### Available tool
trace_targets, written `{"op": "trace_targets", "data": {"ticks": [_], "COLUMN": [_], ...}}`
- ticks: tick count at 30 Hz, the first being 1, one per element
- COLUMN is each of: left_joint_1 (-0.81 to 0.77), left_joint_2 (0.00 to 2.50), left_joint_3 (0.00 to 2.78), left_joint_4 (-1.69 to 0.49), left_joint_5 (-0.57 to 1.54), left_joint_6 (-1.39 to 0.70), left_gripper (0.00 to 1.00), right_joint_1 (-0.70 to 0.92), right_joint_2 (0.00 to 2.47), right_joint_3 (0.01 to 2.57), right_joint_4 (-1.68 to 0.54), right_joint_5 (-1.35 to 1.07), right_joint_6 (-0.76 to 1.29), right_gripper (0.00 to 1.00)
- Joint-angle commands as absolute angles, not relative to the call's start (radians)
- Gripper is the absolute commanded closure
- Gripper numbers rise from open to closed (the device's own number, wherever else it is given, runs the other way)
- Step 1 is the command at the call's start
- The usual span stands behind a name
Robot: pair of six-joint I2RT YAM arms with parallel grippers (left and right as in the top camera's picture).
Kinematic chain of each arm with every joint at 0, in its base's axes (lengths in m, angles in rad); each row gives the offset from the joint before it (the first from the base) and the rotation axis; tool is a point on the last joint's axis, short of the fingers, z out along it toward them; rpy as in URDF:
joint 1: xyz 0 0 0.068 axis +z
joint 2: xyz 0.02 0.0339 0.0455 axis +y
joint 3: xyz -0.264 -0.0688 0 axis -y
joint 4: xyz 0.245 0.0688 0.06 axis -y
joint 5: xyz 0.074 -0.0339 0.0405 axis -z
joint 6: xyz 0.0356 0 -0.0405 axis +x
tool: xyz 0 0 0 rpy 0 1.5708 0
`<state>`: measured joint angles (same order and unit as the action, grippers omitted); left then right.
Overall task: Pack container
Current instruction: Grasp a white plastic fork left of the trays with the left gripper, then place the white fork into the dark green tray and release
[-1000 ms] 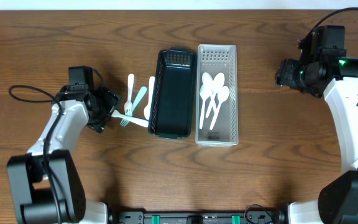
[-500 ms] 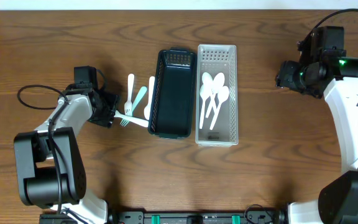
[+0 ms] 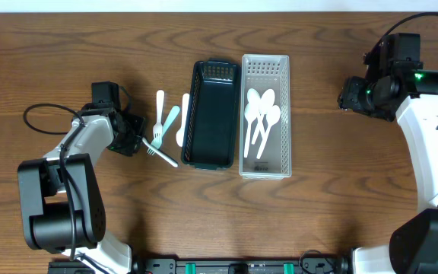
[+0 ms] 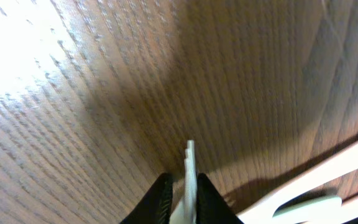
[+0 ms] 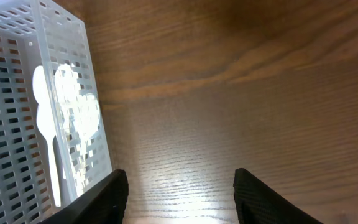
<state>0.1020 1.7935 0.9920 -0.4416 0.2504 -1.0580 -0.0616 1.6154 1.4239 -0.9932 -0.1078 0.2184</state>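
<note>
My left gripper (image 3: 133, 142) is shut on one end of a white plastic fork (image 3: 163, 156), which slants toward the table's front right, just left of the dark green container (image 3: 211, 114). In the left wrist view the fork (image 4: 190, 165) shows edge-on, pinched between the two black fingers of my left gripper (image 4: 185, 193). Left of the dark container lie another white fork (image 3: 159, 114), a teal utensil (image 3: 171, 120) and a white utensil (image 3: 183, 120). The white perforated container (image 3: 265, 65) holds several white spoons (image 3: 261, 114). My right gripper (image 3: 353, 93) hovers open at the far right, nothing between its fingers (image 5: 104, 196).
The two containers stand side by side at the table's middle. In the right wrist view the perforated container (image 5: 73, 93) is at the left, with bare wood under my right gripper (image 5: 179, 190). A black cable (image 3: 44, 114) loops beside the left arm.
My left gripper has closed onto the white fork. The fork's free end has swung toward the table's front. The right arm has stayed in place.
</note>
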Motion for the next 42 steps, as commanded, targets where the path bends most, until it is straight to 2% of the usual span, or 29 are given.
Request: {"op": "trace_targets", "data": {"ticks": [1, 9, 15, 24, 28, 33, 34, 35, 36, 39, 42], "left_joint_1": [0.105, 0.104, 0.054, -0.224, -0.347, -0.414, -0.418, -0.418, -0.418, -0.411, -0.392], "left_joint_2": [1.779, 1.602, 1.462, 1.406, 1.449, 1.549, 1.574, 1.594, 1.615, 1.633, 1.604], "left_joint_3": [1.015, 1.179, 1.314, 1.326, 1.326, 1.326, 1.326, 1.326, 1.326, 1.327, 1.356], "left_joint_4": [-0.447, -0.63, -0.776, -0.772, -0.762, -0.719, -0.707, -0.696, -0.681, -0.645, -0.667], "left_joint_5": [0.277, 0.28, 0.277, 0.276, 0.179, 0.171, 0.171, 0.171, 0.171, 0.157, 0.115], "left_joint_6": [-0.97, -0.676, -0.483, -0.392, -0.325, -0.217, -0.195, -0.18, -0.162, -0.123, -0.123], "left_gripper": [0.89, 0.94, 0.94, 0.94, 0.94, 0.94, 0.91, 0.83, 0.67, 0.39, 0.35], "right_joint_1": [-0.064, -0.064, -0.064, -0.064, -0.064, -0.064, -0.064, -0.064, -0.064, -0.064, -0.064], "right_joint_2": [1.617, 1.617, 1.617, 1.617, 1.617, 1.617, 1.617, 1.617, 1.617, 1.617, 1.617], "right_joint_3": [1.424, 1.424, 1.424, 1.424, 1.424, 1.424, 1.424, 1.424, 1.424, 1.424, 1.424], "right_joint_4": [-1.0, -1.007, -1.006, -1.0, -1.0, -1.002, -1.003, -1.004, -1.006, -1.007, -1.01], "right_joint_5": [-0.105, -0.11, -0.11, -0.11, -0.113, -0.113, -0.113, -0.114, -0.116, -0.117, -0.117], "right_joint_6": [0.204, 0.204, 0.205, 0.209, 0.209, 0.209, 0.209, 0.209, 0.208, 0.208, 0.208], "right_gripper": [0.43, 0.44, 0.45, 0.44, 0.45, 0.45, 0.45, 0.45, 0.45, 0.45, 0.45]}}
